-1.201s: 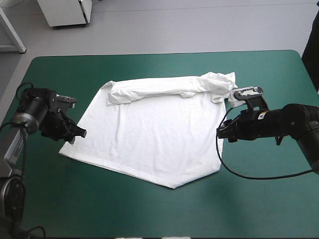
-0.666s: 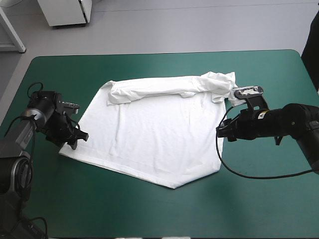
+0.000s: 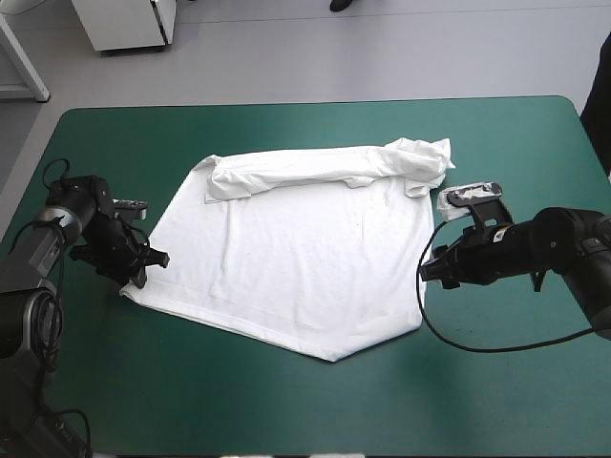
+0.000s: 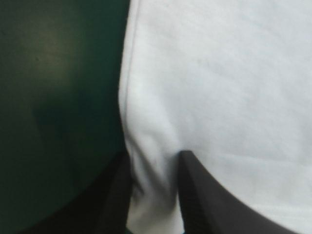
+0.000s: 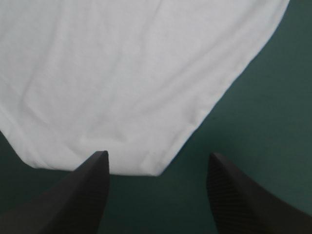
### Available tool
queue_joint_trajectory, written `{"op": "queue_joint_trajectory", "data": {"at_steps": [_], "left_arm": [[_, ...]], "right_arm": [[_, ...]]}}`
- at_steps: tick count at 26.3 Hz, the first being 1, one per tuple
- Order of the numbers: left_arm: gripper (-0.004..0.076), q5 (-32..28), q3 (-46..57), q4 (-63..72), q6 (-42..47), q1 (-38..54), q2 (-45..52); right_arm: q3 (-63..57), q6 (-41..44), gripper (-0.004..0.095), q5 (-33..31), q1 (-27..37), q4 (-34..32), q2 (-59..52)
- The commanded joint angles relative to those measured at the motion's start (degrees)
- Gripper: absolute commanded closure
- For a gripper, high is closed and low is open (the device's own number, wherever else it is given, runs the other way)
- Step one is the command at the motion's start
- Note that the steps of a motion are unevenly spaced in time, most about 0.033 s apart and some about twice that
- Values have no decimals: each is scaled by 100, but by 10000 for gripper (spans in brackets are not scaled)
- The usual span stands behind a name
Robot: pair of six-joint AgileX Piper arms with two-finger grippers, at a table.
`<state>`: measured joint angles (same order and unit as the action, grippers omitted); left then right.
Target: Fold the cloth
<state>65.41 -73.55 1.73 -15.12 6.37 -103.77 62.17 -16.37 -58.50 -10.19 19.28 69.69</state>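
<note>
The T-shirt [image 3: 305, 267] lies spread flat in the middle of the worktop [image 3: 286, 410], on the teal-green cover [image 3: 496, 153]. Its far edge is turned back on itself in a rumpled roll, which ends in a bunched lump at the far right.

The left hand [image 3: 143, 265] is low at the shirt's near left corner. In the left wrist view its black fingers [image 4: 202, 200] stand close together, pinching the white cloth just inside the hem.

The right hand [image 3: 431, 270] sits just beside the shirt's right edge, over bare cover. Its fingers [image 5: 80, 195] are spread wide with nothing held. A rounded corner of the shirt lies just ahead of the gap between them.
</note>
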Motion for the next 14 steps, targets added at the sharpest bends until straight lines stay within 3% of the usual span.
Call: {"op": "queue_joint_trajectory", "data": {"at_steps": [1, 2, 10, 14], "left_arm": [[680, 61, -64, 51, 5, 3, 62], [741, 61, -64, 103, -57, 3, 53], [746, 50, -64, 506, -321, 3, 53], [746, 50, -64, 570, -337, 3, 63]], "right_arm": [[-42, 115, 354, 51, -11, -179, -23], [-43, 126, 354, -21, -11, -250, 90], [-21, 76, 354, -363, -55, -102, 1043], [-12, 34, 355, -388, -526, -529, 1239]]}}
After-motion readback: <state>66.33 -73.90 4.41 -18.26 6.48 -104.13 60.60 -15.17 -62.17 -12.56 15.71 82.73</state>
